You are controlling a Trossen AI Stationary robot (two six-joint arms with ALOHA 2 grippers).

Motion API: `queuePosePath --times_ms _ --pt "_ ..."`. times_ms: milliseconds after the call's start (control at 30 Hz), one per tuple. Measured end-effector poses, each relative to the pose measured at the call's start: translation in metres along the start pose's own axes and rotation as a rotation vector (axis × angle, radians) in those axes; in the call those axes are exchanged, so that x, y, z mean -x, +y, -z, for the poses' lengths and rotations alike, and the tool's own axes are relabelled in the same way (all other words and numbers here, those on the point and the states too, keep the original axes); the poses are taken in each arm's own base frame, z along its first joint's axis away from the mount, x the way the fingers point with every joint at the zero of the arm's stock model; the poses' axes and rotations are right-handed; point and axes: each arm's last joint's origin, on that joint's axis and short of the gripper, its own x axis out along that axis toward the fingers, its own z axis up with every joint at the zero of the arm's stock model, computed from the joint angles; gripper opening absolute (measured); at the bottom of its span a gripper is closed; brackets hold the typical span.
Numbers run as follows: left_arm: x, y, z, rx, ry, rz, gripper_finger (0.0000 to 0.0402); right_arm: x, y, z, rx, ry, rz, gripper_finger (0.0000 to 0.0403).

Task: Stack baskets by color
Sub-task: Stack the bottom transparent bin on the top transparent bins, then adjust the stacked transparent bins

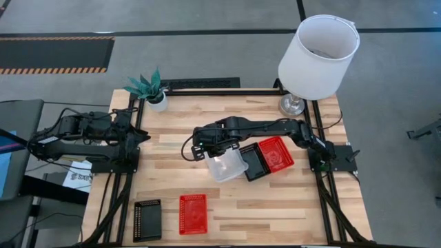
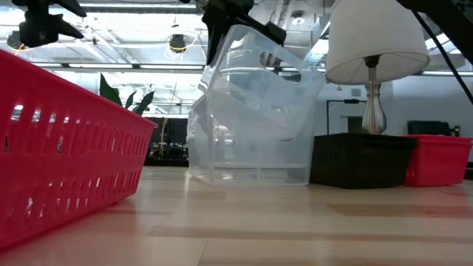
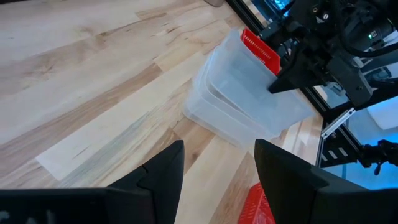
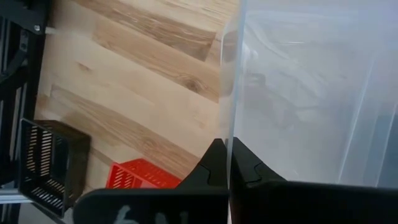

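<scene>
The right gripper [image 1: 212,153] is over the middle of the table [image 1: 275,200]. Its fingers are pressed together on the thin wall of the clear baskets [image 1: 227,165], and the right wrist view shows the clear rim pinched between the two dark fingertips. The clear baskets are nested in each other and stand tilted, with the lower edge on the table, as the low view shows. How many clear baskets are in this stack is hard to make out.

Just beside the clear stack lies a black basket [image 1: 252,162], and a red basket [image 1: 277,153] is next to it on the side of the lamp [image 1: 318,58]. Near the front edge of the table another red basket [image 1: 193,213] and another black basket [image 1: 147,220] lie flat, apart from each other.

The left gripper [image 3: 219,171] waits at the left side of the table, its fingers apart and holding nothing. In the low view a red basket fills the left part and is cut off by the edge.
</scene>
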Motion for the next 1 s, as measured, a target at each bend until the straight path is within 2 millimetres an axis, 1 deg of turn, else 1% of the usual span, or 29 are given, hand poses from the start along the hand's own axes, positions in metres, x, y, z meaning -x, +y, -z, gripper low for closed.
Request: queuePosePath --times_ms 100,233,533,700,900,1000 --pt "0.000 0.000 0.000 0.000 0.000 0.000 0.0183 -0.001 0.000 0.000 0.001 -0.001 0.001 0.0000" --pt "0.000 0.000 0.000 0.000 0.000 0.000 0.0183 -0.007 -0.001 0.001 0.029 0.012 0.011 0.0000" --pt "0.000 0.000 0.000 -0.001 -0.002 -0.003 0.0183 -0.007 -0.004 0.002 0.044 0.021 0.043 0.0000" --pt "0.000 0.000 0.000 0.000 -0.011 -0.011 0.0183 -0.025 -0.004 0.003 0.055 0.038 0.078 0.0000" --pt "0.000 0.000 0.000 0.000 -0.011 -0.010 0.0183 -0.051 0.001 0.004 0.078 0.085 0.063 0.0005" --pt "0.000 0.000 0.000 0.000 -0.011 -0.011 0.0183 -0.054 0.002 0.004 0.083 0.083 0.058 0.0014"
